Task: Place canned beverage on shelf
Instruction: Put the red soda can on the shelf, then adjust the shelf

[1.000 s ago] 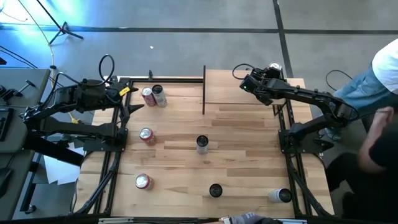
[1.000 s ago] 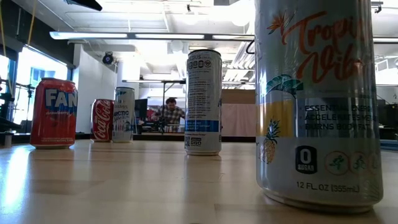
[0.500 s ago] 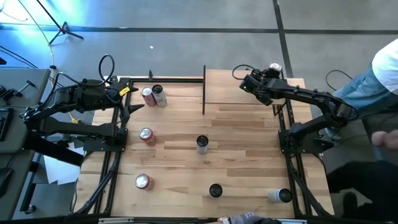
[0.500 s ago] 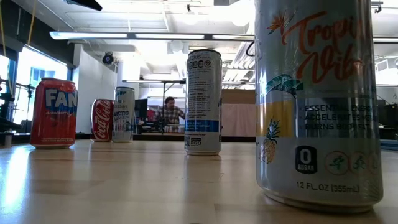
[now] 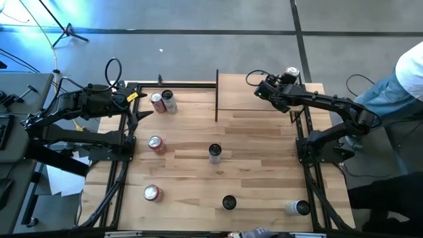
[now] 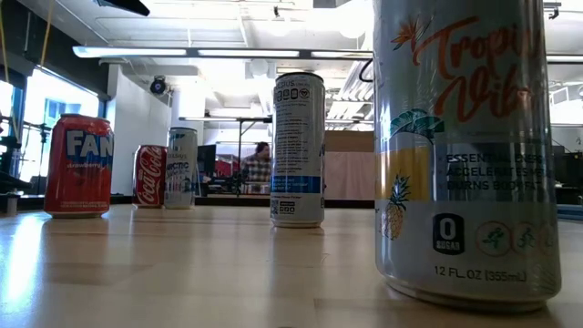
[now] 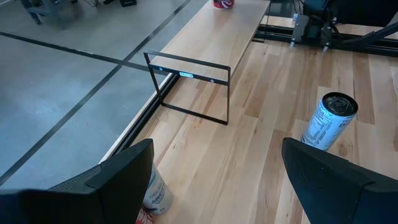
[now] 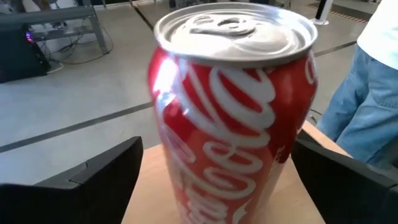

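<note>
red and white, the coca-cola can (image 8: 233,112) stands upright on the light-wood shelf (image 5: 254,89) at the far right corner of the table (image 5: 258,165), close to the board's outer edge. it sits there, i judge, because that raised board is the task's target and the corner is the spot nearest the right arm's reach. seen from above it shows only as a small silver top (image 5: 291,72) just beyond the arm's dark head.

the right gripper (image 8: 211,177) frames the can on both sides, its two dark fingers (image 8: 93,180) spread wide, with a clear gap between each finger and the can's wall in the wrist view. it looks like a release and not a grip: the can seems to carry its own weight on the wood, though the base is cut off at the frame edge, so i can't be fully sure it sits flat.

the left gripper (image 7: 217,180) waits at the table's left side, fingers apart and holding nothing, looking across at the shelf's thin black frame (image 7: 189,87) and a tall slim can (image 7: 328,120). other cans stand scattered on the tabletop, well apart from the shelf, waiting to be picked.
</note>
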Tool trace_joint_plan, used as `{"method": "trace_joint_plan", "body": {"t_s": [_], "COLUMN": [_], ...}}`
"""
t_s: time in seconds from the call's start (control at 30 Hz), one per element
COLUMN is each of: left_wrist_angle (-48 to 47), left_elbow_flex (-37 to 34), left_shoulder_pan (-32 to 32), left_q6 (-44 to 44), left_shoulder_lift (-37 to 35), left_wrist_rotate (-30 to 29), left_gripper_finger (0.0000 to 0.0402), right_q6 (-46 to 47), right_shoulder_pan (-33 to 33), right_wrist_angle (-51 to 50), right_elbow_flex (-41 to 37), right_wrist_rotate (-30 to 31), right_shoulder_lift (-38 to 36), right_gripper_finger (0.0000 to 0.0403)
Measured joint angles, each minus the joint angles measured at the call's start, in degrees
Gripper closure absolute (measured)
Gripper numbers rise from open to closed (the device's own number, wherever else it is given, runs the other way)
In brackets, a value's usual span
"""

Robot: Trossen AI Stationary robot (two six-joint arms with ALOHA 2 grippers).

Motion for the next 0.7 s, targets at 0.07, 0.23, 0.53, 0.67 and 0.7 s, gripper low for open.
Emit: {"method": "trace_joint_plan", "body": {"t_s": [0.07,0.23,0.53,0.67,0.7], "left_wrist_angle": [0.0,-0.01,0.0,-0.02,0.0], "left_elbow_flex": [0.0,-0.01,0.0,0.0,-0.02], "left_shoulder_pan": [0.0,0.01,0.01,0.0,0.01], "left_q6": [0.0,0.0,0.0,0.0,0.0], "left_shoulder_lift": [0.01,0.0,0.0,0.01,0.0], "left_wrist_rotate": [0.0,0.0,0.0,0.0,0.0], "left_gripper_finger": [0.0067,0.0067,0.0067,0.0067,0.0067], "right_q6": [1.04,3.31,7.51,12.35,13.36], "right_shoulder_pan": [0.88,3.35,6.38,7.76,8.26], "right_wrist_angle": [-0.01,-0.37,-6.28,-11.03,-12.22], "right_elbow_flex": [0.02,0.04,0.11,0.11,0.11], "right_wrist_rotate": [0.0,0.07,-4.0,-5.94,-6.79], "right_shoulder_lift": [0.0,-0.02,-0.04,-0.09,-0.09], "right_gripper_finger": [0.0004,0.0004,0.0004,0.0004,0.0004]}}
